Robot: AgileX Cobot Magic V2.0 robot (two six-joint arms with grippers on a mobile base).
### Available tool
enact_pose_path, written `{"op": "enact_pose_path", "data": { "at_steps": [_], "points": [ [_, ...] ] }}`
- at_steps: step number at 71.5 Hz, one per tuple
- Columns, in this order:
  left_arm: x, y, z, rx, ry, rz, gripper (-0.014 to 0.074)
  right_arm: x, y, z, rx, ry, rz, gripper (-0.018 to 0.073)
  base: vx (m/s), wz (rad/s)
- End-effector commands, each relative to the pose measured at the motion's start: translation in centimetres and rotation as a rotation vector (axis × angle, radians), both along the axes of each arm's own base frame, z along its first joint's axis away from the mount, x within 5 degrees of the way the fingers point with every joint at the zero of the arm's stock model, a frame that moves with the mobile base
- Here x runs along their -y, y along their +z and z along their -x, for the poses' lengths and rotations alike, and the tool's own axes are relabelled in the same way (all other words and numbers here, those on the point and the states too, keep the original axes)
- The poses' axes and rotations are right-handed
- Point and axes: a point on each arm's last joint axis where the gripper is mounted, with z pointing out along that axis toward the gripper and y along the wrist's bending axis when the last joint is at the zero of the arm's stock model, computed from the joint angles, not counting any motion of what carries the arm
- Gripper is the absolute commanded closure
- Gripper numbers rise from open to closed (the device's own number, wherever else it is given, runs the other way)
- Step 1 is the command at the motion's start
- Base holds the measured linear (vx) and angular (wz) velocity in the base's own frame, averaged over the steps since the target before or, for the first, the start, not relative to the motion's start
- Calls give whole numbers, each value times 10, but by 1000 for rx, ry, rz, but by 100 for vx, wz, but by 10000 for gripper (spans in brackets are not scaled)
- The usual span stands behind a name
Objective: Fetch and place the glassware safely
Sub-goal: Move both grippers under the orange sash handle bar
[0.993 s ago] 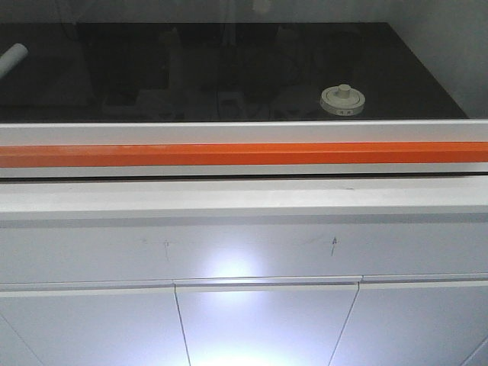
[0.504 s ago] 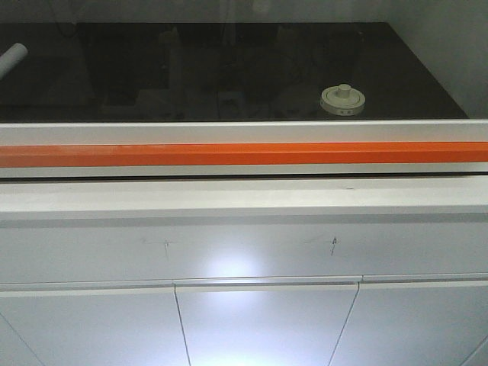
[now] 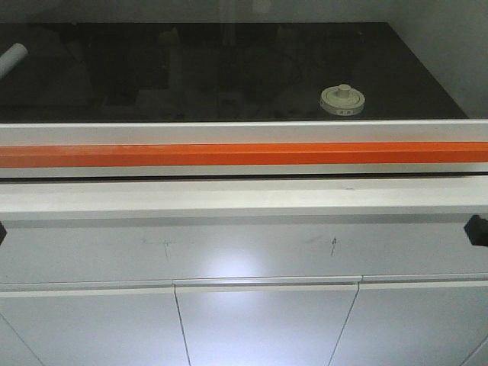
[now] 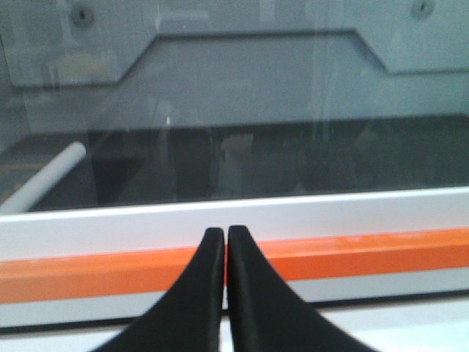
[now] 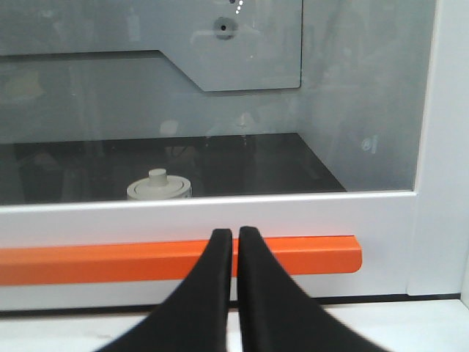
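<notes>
The glassware [image 3: 343,100] is a squat jar with a round off-white knobbed lid. It stands on the black floor of a cabinet, behind a glass pane, towards the right. In the right wrist view the glassware [image 5: 159,187] shows just above the white frame, left of and beyond my right gripper [image 5: 235,233]. That gripper is shut and holds nothing. My left gripper [image 4: 225,233] is also shut and empty, and it points at the orange bar [image 4: 366,253]. The jar does not show in the left wrist view.
An orange bar [image 3: 244,154] runs across the white frame [image 3: 244,131] under the glass pane. A white tube [image 3: 11,57] lies at the cabinet's far left. White cupboard fronts [image 3: 267,320] sit below a white ledge. Dark arm parts [image 3: 478,229] peek in at the right edge.
Dark arm parts have come into the front view at the left and right edges, below the ledge. The jar has not moved.
</notes>
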Motion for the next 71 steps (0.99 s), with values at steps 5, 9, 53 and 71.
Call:
{"op": "enact_pose_path", "data": {
  "at_steps": [5,9,53,71],
  "points": [
    [0,7,4,184,-4,19,603,-7,0,-15,112,66,87,563,0,0],
    [0,4,2,173,-3,15,603,-9,-4,-22,128,86,99,563,0,0],
    [1,-5,-14,194,-6,15,603,-10,-61,-96,81,116,49,563,0,0],
    [1,-5,-14,194,-6,15,603,-10,-73,-113,42,116,47,563,0,0]
  ]
}}
